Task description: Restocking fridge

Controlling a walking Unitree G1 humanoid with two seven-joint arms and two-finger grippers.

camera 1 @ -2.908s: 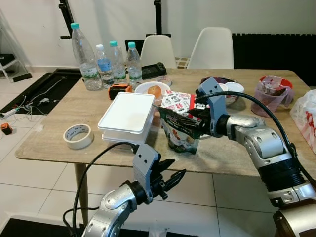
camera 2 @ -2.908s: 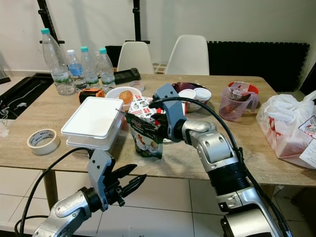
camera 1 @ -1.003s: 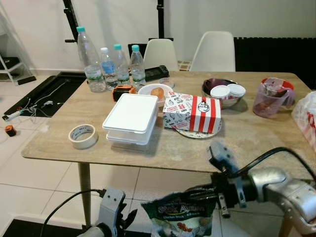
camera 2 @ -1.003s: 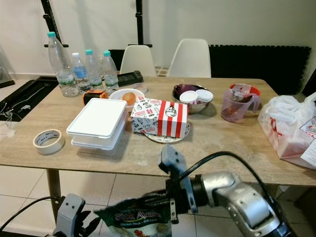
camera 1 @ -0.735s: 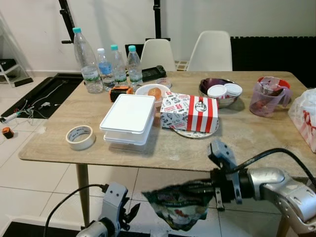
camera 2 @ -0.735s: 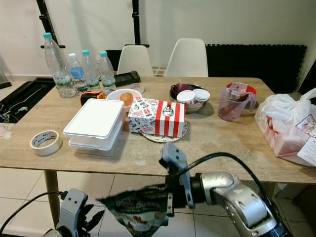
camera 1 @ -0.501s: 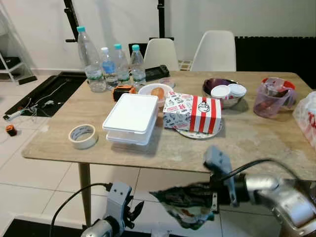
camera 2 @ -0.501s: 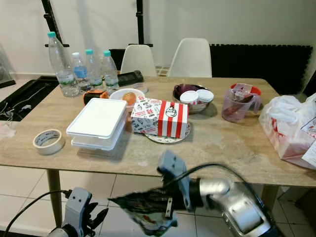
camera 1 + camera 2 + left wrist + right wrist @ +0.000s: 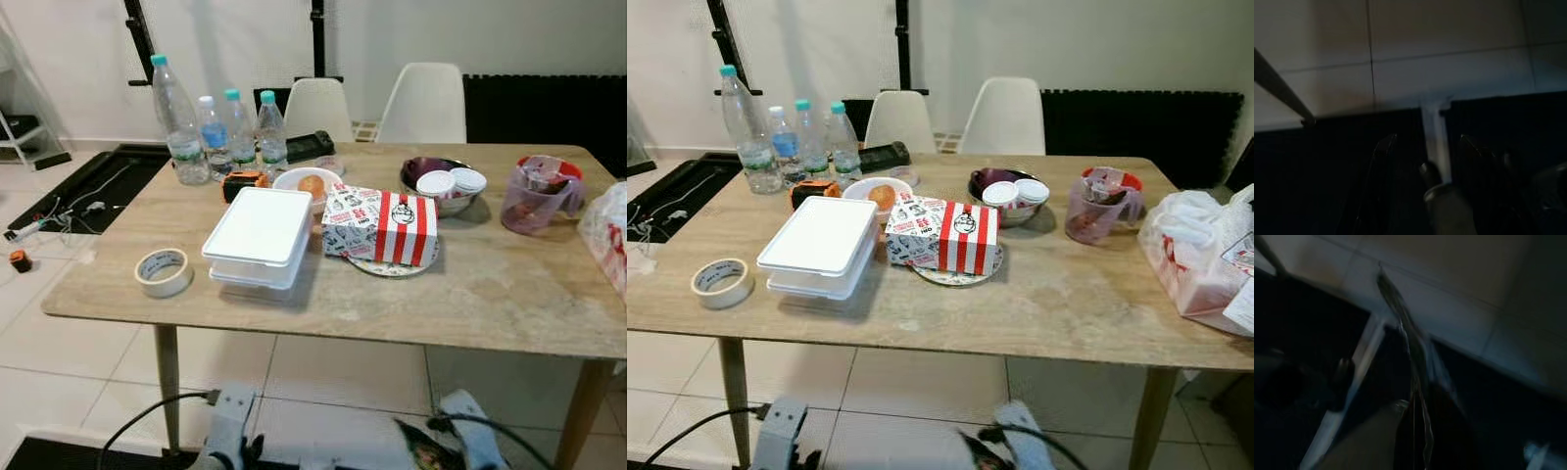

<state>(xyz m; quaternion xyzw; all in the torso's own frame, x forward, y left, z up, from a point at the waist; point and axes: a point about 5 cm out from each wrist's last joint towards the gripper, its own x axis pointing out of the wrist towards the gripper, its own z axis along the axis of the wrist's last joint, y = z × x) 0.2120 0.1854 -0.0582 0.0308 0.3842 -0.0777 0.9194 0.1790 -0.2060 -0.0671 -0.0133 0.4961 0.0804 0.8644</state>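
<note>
Right hand [image 9: 1418, 396] clamps a snack bag [image 9: 1400, 308] below the wooden table [image 9: 490, 294], near the striped box [image 9: 380, 223].

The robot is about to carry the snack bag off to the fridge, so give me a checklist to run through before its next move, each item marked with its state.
1. Right gripper shut on the snack bag: ok, the bag's edge runs between its fingers.
2. Bag clear of the table: ok, it hangs below the edge.
3. Left gripper free: ok, fingers apart, nothing between them.
4. White container and striped box undisturbed: ok.
5. Fridge and path to it: cannot tell.
</note>
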